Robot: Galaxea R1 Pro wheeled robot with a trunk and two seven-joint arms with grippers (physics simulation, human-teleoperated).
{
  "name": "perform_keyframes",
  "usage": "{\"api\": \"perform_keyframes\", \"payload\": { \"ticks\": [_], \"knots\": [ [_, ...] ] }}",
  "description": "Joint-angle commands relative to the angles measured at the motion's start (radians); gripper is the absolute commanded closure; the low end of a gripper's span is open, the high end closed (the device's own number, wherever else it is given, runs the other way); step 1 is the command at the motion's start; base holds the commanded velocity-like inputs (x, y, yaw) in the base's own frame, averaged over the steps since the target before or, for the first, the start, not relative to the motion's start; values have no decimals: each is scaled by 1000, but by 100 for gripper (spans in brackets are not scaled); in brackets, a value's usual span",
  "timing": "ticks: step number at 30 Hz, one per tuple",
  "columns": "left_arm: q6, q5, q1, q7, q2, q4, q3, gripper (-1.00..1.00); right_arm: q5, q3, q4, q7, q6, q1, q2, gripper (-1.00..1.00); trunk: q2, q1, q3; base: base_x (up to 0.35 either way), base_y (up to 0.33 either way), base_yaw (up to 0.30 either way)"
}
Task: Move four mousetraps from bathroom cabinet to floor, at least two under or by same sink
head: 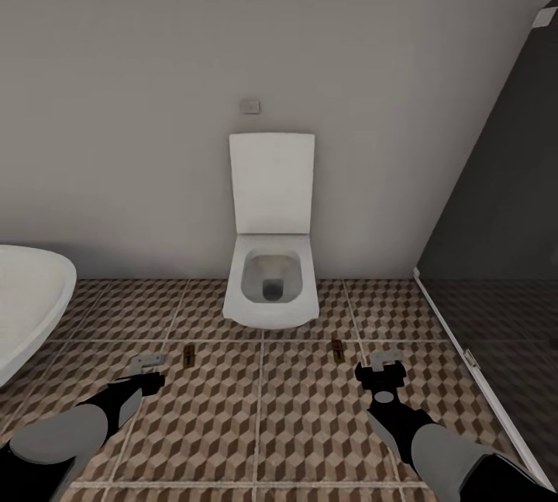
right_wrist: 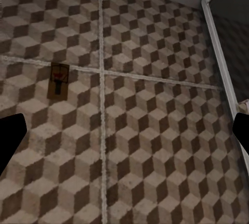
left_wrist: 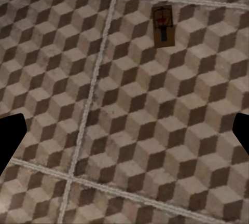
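Note:
Two mousetraps lie flat on the patterned bathroom floor (head: 294, 409) in front of the toilet. The left mousetrap (head: 190, 356) (left_wrist: 163, 25) is just ahead of my left gripper (head: 149, 372) (left_wrist: 124, 138), which hangs open and empty above the tiles. The right mousetrap (head: 338, 348) (right_wrist: 58, 81) lies just ahead and to the inside of my right gripper (head: 383, 367) (right_wrist: 124, 136), also open with nothing between its fingers. The cabinet and the sink are out of view.
A white toilet (head: 271, 285) with its lid up stands against the far wall. The rim of a white oval bathtub (head: 31, 300) juts in at the left. A dark glass shower enclosure (head: 496, 254) with a pale threshold strip (right_wrist: 220, 63) bounds the right side.

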Motion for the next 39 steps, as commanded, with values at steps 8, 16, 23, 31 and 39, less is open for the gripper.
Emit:
{"api": "perform_keyframes", "payload": {
  "ticks": [8, 16, 23, 31, 39],
  "knots": [
    [3, 7, -1, 2, 0, -1, -9, -100, -10, 8, 3, -3, -5, 0, 0, -100, 0, 0, -1, 0, 0, 0],
    [3, 7, -1, 2, 1, -1, -9, -100, -10, 9, 5, -1, -34, 0, -2, -100, 0, 0, -1, 0, 0, 0],
    [3, 7, -1, 2, 1, -1, -9, -100, -10, 8, 6, -1, -65, 1, -3, -100, 0, 0, 1, 0, 0, 0],
    [3, 7, -1, 2, 1, -1, -9, -100, -10, 8, 6, -1, -75, 2, -3, -100, 0, 0, 10, 0, 0, 0],
    [3, 7, -1, 2, 1, -1, -9, -100, -11, 8, 7, -1, -76, 3, -4, -100, 0, 0, 23, 0, 0, 0]
  ]
}}
